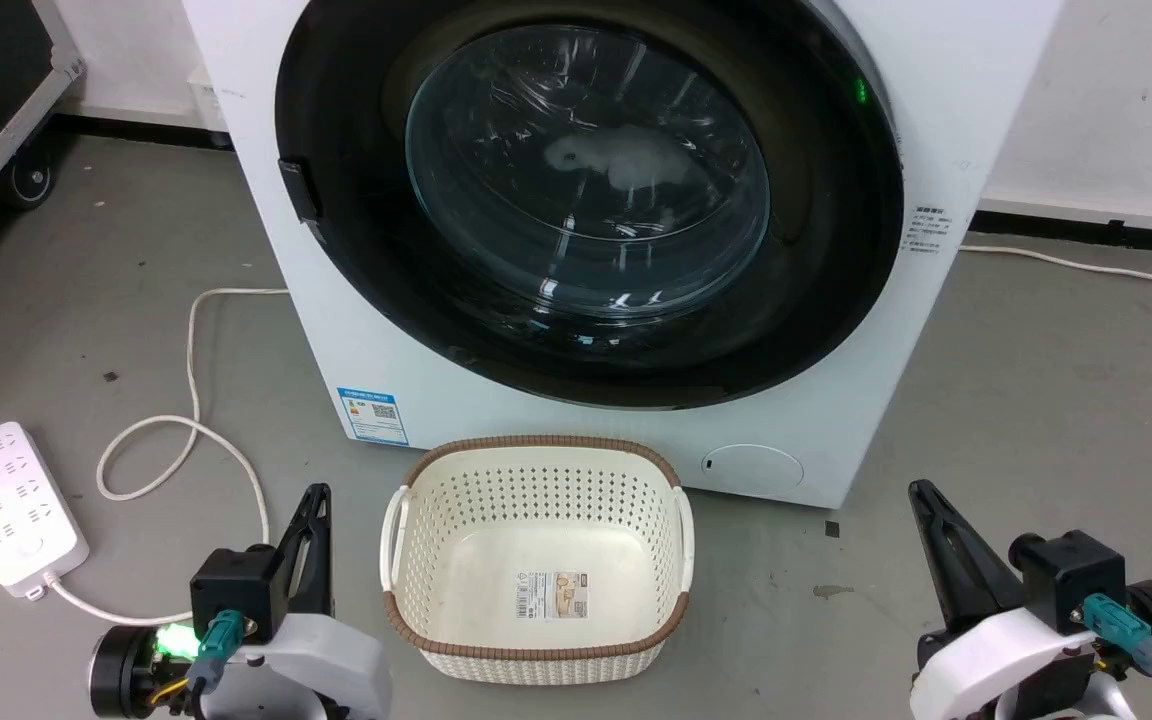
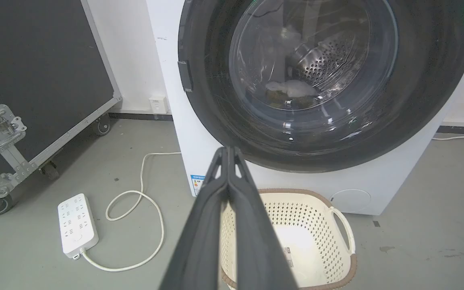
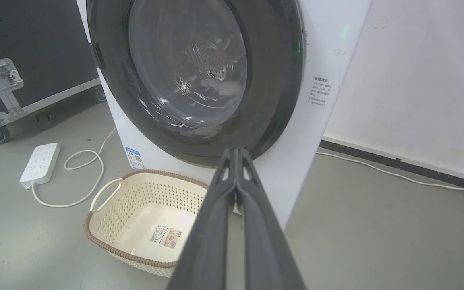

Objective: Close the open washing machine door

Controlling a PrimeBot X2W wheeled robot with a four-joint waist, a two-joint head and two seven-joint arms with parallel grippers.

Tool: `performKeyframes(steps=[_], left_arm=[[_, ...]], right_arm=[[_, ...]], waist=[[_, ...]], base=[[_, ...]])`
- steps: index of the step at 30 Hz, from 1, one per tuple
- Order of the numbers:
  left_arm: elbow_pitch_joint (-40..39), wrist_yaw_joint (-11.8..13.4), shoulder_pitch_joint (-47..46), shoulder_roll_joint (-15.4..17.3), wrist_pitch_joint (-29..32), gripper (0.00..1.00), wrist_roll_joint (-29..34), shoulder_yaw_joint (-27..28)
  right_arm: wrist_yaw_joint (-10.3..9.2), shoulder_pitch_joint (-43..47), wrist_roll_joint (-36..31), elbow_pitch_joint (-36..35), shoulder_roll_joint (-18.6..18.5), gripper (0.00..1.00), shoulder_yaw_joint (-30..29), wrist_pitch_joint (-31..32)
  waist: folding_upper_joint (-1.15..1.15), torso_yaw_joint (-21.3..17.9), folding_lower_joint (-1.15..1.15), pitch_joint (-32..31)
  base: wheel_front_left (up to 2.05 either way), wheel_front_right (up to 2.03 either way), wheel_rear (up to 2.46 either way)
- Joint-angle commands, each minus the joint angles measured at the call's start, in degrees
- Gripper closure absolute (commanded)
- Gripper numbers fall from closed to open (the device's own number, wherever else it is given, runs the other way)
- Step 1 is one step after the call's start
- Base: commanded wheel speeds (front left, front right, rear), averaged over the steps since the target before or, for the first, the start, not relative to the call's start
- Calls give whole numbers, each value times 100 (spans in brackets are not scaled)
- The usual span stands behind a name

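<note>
The washing machine door (image 1: 588, 200) lies flush against the washer's front (image 1: 496, 400), so the closing step looks done. The left pincer (image 2: 228, 151) and right pincer (image 3: 236, 152) hang low, both pinched narrow and empty. What likely remains is checking that the latch caught.

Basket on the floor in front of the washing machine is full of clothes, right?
Not quite. The basket does sit on the floor in front of the washing machine, but it holds no clothes, just a label stuck on its bottom. The head view shows this.
</note>
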Motion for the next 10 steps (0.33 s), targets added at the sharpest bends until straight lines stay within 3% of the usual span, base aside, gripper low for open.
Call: performKeyframes(steps=[1,10], left_arm=[[-42,-28,98,-24,27,100,63,31],[-54,-34,102,-39,44,100,86,38]], right_arm=[[-4,105,-46,-64,-11,100,6,32],[-4,109,-62,-85,-11,100,8,52]], waist=[[0,4,0,0],[0,13,0,0]], base=[[0,0,0],[0,0,0]])
